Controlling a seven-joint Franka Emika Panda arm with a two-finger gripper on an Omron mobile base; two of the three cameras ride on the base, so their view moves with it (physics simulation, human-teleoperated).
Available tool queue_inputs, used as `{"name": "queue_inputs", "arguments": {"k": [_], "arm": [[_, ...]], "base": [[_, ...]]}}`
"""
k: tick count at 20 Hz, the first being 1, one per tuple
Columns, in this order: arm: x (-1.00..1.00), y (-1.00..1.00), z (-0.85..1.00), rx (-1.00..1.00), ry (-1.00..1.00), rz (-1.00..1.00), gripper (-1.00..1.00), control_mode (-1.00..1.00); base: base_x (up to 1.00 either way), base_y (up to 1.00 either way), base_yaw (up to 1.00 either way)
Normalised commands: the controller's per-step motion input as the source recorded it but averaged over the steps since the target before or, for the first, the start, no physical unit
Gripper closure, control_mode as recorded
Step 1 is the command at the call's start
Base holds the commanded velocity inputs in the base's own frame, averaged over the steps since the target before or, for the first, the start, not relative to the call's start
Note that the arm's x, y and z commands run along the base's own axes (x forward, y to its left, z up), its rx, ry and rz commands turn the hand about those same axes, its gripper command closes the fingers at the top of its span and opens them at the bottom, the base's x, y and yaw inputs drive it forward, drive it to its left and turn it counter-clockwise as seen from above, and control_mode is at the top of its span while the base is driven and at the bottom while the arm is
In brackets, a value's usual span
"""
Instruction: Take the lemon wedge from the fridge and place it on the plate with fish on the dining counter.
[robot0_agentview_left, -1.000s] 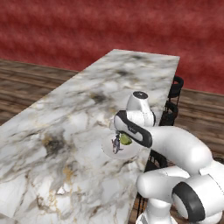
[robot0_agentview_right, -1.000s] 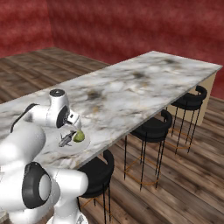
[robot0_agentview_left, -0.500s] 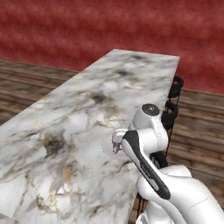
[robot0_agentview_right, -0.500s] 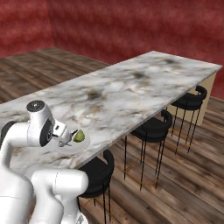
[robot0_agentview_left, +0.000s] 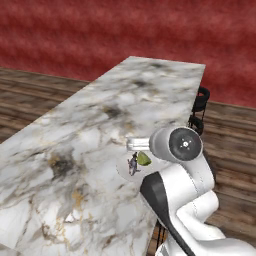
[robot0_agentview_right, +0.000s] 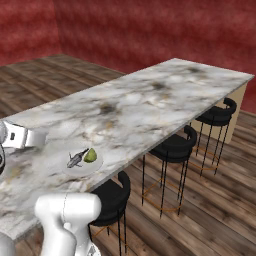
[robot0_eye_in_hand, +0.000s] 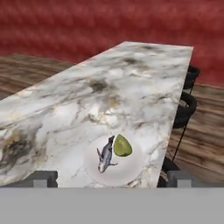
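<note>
Taking the plate with fish (robot0_eye_in_hand: 114, 162) as the landmark: it sits on the dining counter (robot0_eye_in_hand: 87, 96) close to the counter's stool-side edge. In the hand view, going left to right across the plate, the little dark-grey fish (robot0_eye_in_hand: 105, 155) lies left of centre and the lemon wedge (robot0_eye_in_hand: 122, 145) rests just beside it on the right, touching or nearly touching it, well inside the rim. The right base view shows the same pairing: fish (robot0_agentview_right: 76, 158) on the left, lemon wedge (robot0_agentview_right: 90, 155) on the right, both on the plate (robot0_agentview_right: 82, 161). In the left base view the wedge (robot0_agentview_left: 144, 158) shows yellow-green beside the fish, right in front of the arm's wrist.

The gripper (robot0_eye_in_hand: 112, 177) looks down on the plate from above and behind, nothing between its tips; the two dark fingertips (robot0_eye_in_hand: 42, 177) stand wide apart at either side, so the jaws are released and empty.

Judged from how things lie, the task's main aim is met: the wedge is out of the fridge and on the plate. At most, drawing the arm clear is left.
</note>
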Motion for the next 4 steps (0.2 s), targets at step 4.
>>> {"name": "queue_inputs", "arguments": {"k": [4], "arm": [[-0.50,0.00,0.32,-0.05,-0.37,-0.01,-1.00,-1.00]], "base": [[0.00,0.00,0.00]]}}
